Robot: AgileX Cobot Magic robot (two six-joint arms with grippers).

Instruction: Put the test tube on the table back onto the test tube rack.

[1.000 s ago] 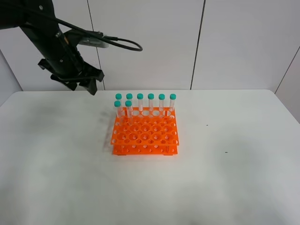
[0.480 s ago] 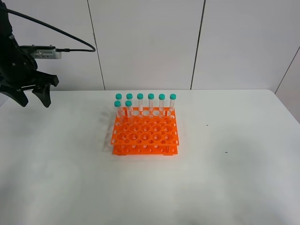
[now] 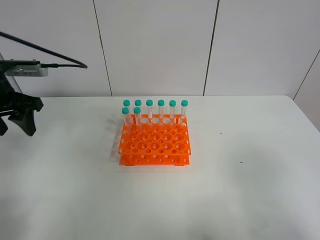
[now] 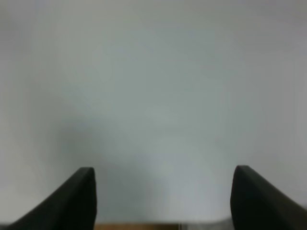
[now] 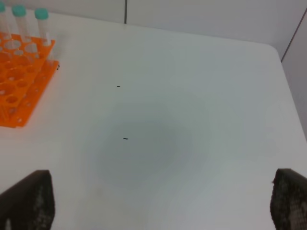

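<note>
The orange test tube rack (image 3: 155,142) stands on the middle of the white table (image 3: 240,195). Several teal-capped tubes (image 3: 161,110) stand upright along its back row, and two more (image 3: 137,117) stand in the second row at the left. No test tube lies loose on the table in any view. My left gripper (image 3: 15,131) is open and empty at the far left edge, well away from the rack; the left wrist view (image 4: 163,201) shows only blurred white surface between its fingers. My right gripper (image 5: 163,206) is open and empty, with the rack (image 5: 21,81) far off to one side.
White wall panels stand behind the table. Two small dark specks (image 3: 241,162) mark the table to the right of the rack. The table's right rear corner (image 5: 271,48) shows in the right wrist view.
My left arm has swung from behind the rack's left side out to the far left edge of the view and lower. The rack and tubes have not moved.
</note>
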